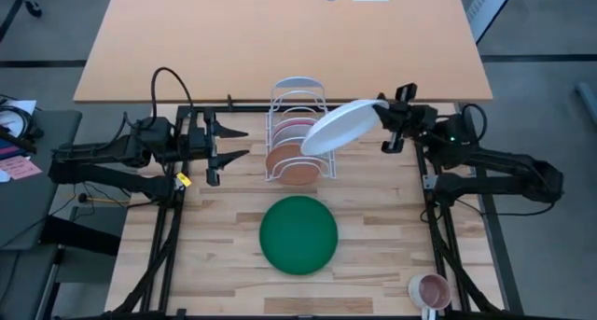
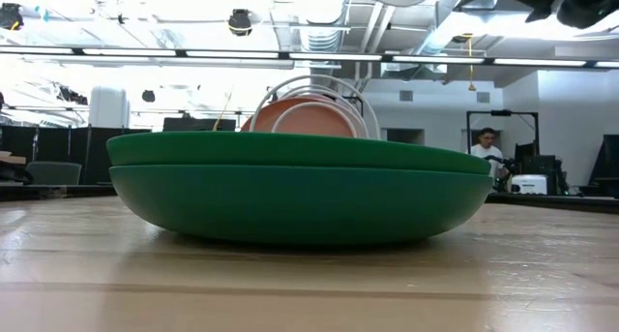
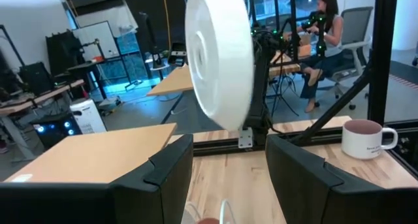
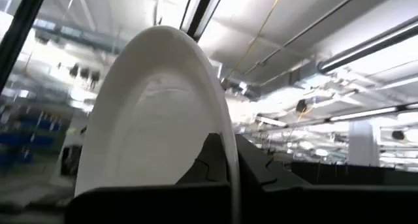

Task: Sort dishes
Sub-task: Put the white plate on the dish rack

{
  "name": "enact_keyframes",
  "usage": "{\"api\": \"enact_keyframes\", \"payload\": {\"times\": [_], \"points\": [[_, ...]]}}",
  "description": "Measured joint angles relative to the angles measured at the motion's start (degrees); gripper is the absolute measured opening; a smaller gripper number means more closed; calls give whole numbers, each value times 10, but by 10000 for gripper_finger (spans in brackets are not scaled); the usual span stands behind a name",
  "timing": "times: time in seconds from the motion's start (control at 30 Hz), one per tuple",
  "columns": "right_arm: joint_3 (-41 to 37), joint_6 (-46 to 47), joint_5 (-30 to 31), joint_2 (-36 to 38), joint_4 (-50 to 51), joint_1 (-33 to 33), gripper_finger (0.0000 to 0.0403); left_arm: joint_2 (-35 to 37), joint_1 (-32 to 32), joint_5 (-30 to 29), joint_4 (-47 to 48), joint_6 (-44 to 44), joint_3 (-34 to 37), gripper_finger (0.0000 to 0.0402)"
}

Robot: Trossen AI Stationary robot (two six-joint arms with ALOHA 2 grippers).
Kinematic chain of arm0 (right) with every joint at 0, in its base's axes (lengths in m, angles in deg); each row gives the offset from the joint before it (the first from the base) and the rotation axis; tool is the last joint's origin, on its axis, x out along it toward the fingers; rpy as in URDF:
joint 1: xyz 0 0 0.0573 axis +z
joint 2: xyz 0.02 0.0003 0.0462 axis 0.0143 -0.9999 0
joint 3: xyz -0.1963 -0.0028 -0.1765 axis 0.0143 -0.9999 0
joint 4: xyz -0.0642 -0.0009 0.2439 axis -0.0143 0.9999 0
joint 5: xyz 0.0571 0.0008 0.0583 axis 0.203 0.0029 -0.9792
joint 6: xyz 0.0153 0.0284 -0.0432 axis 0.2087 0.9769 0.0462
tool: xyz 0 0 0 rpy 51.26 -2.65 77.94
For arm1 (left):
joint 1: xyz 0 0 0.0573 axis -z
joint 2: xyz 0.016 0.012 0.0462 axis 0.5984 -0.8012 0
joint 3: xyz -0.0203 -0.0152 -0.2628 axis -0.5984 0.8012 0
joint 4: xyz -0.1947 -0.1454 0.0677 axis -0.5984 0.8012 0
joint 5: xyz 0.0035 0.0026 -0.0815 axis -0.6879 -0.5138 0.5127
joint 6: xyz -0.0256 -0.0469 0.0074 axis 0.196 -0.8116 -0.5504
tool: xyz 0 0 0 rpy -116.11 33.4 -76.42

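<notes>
1. Right pincer [image 1: 389, 113] is clamped on the rim of the white plate [image 1: 340, 127], holding it tilted in the air just above the wire rack [image 1: 297, 105].
2. Left pincer [image 1: 233, 143] sits spread and empty just beside the rack on the other side, basically waiting.
3. Brown plate [image 1: 297, 163] and pink plate [image 1: 298, 129] stand on edge in the rack's slots. Green plate [image 1: 298, 233] lies flat on the desk [image 1: 373, 255], near the rack and untouched.
4. What worries me: the grip is only on the plate's edge, so it could pivot or slip out if the arm jerks.
5. Also, if the plate comes down misaligned with an empty slot, I reckon it'd clip a wire or knock the pink plate, maybe shoving the whole rack.
</notes>
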Motion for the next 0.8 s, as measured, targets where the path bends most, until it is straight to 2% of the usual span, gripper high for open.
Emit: {"api": "enact_keyframes", "payload": {"times": [0.17, 0.37, 0.47, 0.8], "points": [[-19, 29, -43, -46, -90, -13, 2, 0, 0, 0, 0, 1, 0, 187], [-17, 37, -145, -75, -197, -18, 2, 0, 0, 0, 10, 6, 0, 187], [-17, 37, -224, -89, -244, -20, 2, 0, 0, -2, 11, 8, 0, 187], [31, 75, -405, -88, -244, 11, 2, 0, 0, -3, 12, 8, 0, 187]]}}
